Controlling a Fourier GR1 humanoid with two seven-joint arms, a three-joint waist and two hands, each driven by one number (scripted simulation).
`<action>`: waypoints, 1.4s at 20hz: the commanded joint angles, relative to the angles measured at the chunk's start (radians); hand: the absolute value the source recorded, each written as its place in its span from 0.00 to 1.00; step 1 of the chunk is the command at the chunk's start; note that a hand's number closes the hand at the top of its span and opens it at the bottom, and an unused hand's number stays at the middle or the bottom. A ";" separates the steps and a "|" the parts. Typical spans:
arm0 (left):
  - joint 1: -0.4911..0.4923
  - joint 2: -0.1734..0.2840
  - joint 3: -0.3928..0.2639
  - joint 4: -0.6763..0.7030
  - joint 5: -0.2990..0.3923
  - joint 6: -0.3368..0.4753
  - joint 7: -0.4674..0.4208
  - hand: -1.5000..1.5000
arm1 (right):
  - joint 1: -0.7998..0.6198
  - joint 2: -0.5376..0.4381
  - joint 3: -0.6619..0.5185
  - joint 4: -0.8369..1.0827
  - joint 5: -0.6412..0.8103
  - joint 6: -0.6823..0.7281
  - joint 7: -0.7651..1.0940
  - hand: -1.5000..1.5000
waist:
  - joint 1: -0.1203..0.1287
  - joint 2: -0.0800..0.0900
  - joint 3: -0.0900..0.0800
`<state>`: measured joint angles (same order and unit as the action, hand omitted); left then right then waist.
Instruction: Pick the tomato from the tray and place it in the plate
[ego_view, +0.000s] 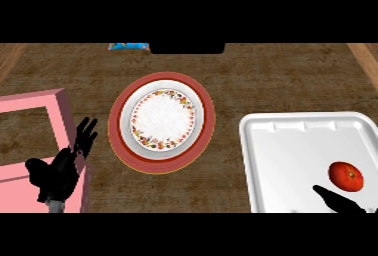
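Resting in the white plastic tray (295, 150), the round red tomato (347, 176) lay just beside the right hand (341, 202), grasp unclear; left hand (63, 167) relaxed.

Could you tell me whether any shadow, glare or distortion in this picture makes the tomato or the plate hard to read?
Head view: lighting is even, no glare; the tomato reads clearly on the white tray; the round plate looks taller than wide from the steep angle; the black right hand is cut by the lower edge.
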<state>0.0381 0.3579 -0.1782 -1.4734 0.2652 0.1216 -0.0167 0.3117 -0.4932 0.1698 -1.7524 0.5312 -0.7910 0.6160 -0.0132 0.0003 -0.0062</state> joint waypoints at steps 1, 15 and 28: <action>-0.049 0.041 0.045 0.023 -0.029 -0.009 -0.063 0.50 | 0.023 -0.081 0.003 -0.099 0.046 0.193 0.239 0.00 | 0.008 0.003 -0.001; -0.094 0.024 0.055 0.062 -0.047 -0.017 -0.067 0.50 | -0.055 -0.086 -0.025 -0.170 0.045 0.503 0.570 0.00 | 0.011 0.003 0.005; -0.061 0.016 0.073 0.049 -0.055 -0.052 -0.052 0.50 | -0.152 0.000 -0.037 -0.039 0.079 0.579 0.580 0.00 | 0.015 0.001 0.006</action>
<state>0.0376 0.3482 -0.1577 -1.4356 0.2149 0.0876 -0.0254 0.1959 -0.5066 0.1413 -1.8247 0.5939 -0.2681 1.0900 0.0051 -0.0016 0.0063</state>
